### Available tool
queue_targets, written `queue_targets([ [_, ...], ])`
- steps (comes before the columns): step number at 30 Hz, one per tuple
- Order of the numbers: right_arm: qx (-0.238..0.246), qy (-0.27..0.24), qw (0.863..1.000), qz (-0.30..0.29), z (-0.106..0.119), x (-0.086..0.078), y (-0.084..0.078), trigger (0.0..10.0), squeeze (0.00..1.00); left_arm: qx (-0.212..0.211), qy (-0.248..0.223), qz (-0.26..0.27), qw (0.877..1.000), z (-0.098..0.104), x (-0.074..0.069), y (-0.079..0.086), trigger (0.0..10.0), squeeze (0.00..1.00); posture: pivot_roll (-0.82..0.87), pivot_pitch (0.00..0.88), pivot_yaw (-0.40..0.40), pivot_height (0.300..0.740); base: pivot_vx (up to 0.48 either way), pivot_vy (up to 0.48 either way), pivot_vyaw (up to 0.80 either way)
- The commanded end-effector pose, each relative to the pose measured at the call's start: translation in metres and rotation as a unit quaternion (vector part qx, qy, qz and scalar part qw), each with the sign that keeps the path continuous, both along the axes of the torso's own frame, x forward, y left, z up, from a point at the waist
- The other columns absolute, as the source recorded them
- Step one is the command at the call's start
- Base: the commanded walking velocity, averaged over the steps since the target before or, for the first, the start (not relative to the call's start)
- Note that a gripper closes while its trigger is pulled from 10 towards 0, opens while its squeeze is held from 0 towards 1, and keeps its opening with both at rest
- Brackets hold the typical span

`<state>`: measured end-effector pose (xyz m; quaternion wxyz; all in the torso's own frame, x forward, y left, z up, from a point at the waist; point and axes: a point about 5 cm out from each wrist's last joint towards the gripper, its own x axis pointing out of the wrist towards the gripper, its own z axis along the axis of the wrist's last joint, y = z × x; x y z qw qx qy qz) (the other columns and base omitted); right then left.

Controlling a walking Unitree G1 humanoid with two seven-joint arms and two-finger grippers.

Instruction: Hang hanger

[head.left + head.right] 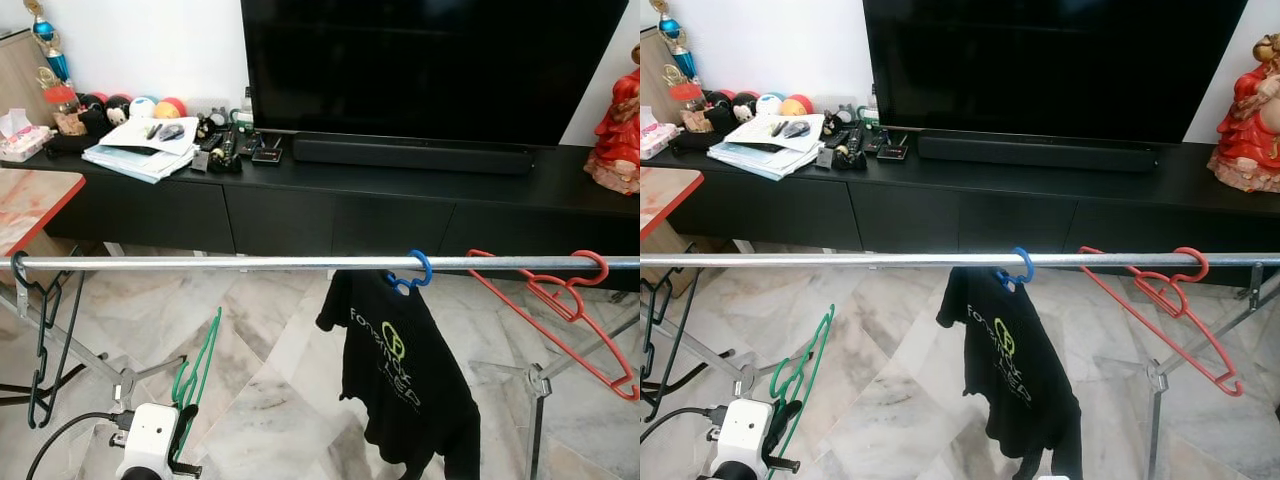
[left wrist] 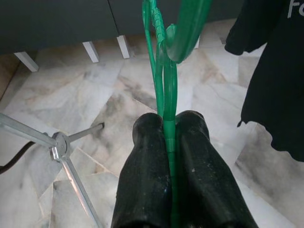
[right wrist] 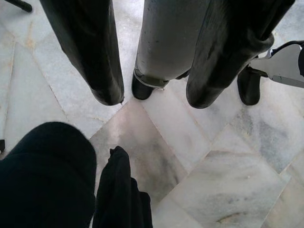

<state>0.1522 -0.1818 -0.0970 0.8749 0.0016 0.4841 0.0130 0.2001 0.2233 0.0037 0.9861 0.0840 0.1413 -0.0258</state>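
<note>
black shirt (image 1: 405, 375) cut off below, black hanger (image 1: 40, 340) — left edge

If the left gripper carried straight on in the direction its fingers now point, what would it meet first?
Most likely the marble floor. The left gripper, shut on the green hanger, points down and forward at bare tiles; the black cabinet lies beyond and the rack's brace to one side. Depth is uncertain.

— What's behind the television (image 1: 430, 65)?
— White wall (image 1: 150, 40). Below the television, a long black cabinet (image 1: 330, 215).
— And the floor (image 1: 270, 390)?
— Pale stone tiles, probably marble, under that cabinet.
</note>
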Motion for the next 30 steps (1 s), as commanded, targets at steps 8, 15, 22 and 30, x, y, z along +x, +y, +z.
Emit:
queue_targets([
  [8,0.003,0.005,1.0,-0.009,-0.001,-0.004,-0.001,10.0,0.0,-0.006,0.004,-0.006,1.0,0.001,-0.001,0.0,10.0,0.0,0.03,0.078,0.009,0.74,0.318,0.0,0.0],
  [15,0.002,0.005,1.0,-0.009,-0.001,-0.003,-0.002,10.0,0.0,-0.005,0.003,-0.009,1.0,0.002,-0.001,-0.001,10.0,0.0,0.03,0.078,0.007,0.74,0.34,0.0,0.0],
  [22,0.001,0.005,1.0,-0.009,-0.001,-0.003,-0.003,10.0,0.0,-0.003,-0.002,-0.023,1.0,0.004,-0.002,-0.003,10.0,0.0,0.04,0.078,0.006,0.74,0.18,0.0,0.0],
  [30,0.002,0.007,1.0,-0.008,-0.001,-0.004,-0.002,10.0,0.0,0.018,-0.007,-0.086,0.996,0.012,-0.001,-0.008,10.0,0.0,0.04,0.078,0.004,0.74,0.0,0.0,0.0],
])
